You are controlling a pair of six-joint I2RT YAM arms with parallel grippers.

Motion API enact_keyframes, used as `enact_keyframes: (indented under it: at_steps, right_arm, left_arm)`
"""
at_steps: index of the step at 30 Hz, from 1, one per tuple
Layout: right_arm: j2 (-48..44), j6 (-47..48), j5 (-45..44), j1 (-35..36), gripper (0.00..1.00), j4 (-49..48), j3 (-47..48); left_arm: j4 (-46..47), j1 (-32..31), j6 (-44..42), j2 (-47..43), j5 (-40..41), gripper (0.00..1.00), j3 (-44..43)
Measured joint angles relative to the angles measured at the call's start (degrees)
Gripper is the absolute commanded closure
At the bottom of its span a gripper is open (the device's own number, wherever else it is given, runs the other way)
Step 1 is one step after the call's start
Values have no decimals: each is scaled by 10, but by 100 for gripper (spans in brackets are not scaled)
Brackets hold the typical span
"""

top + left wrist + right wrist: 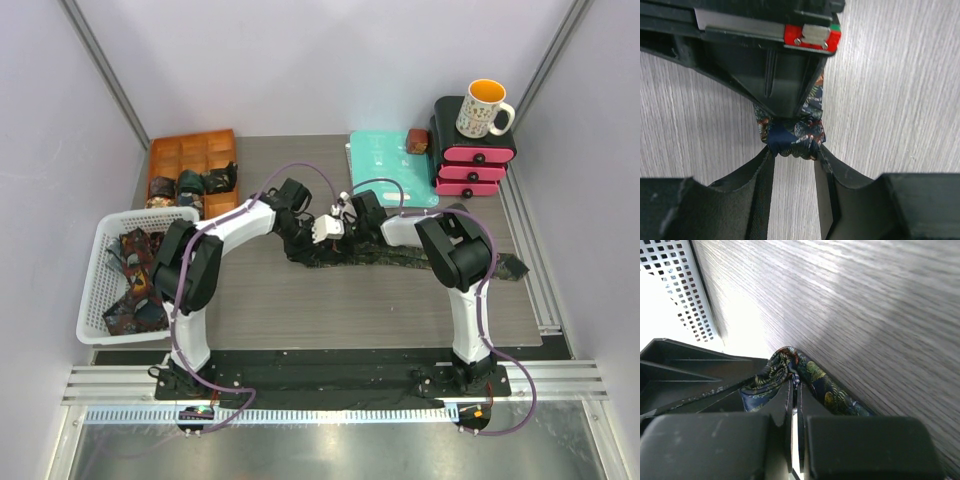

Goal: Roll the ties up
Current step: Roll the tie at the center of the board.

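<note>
A dark patterned tie [420, 262] lies as a long strip across the middle of the table. Its left end is wound into a small roll [792, 137]. My left gripper [794, 150] is partly open, with that roll between its fingertips. The black body of my right gripper [775, 65] hangs just above the roll in the left wrist view. My right gripper [796, 384] is shut, with the tie's fabric [815, 375] pinched between its fingers and draped around them. From above, the two grippers, left [318, 229] and right [346, 214], meet at the tie's left end.
A white basket [98, 290] of loose ties stands at the left. An orange divided tray [165, 160] behind it holds rolled ties. At the back right are a teal folder [385, 165] carrying a red roll [418, 140], and pink drawers [472, 170] with a mug [484, 107] on top.
</note>
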State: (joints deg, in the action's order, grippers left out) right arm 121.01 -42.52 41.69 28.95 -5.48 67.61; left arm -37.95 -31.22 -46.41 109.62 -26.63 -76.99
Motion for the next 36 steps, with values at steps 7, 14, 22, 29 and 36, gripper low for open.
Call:
enact_keyframes:
  at_steps: [7,14,22,29,36]
  right_arm:
    - [1,-16,0,-3,99,-2,0]
    - [5,-31,8,-5,99,-8,-1]
    - [5,-40,12,-7,85,-20,-6]
    - [-7,-29,10,-14,75,1,-6]
    - [-49,46,9,-64,71,106,5]
  left_arm:
    - [-9,-14,8,17,28,55,-21]
    - [-7,-21,9,30,33,59,-30]
    - [-35,-34,10,47,61,80,-59]
    - [-35,-50,24,50,105,84,-57]
    - [-5,-55,30,37,119,85,-31]
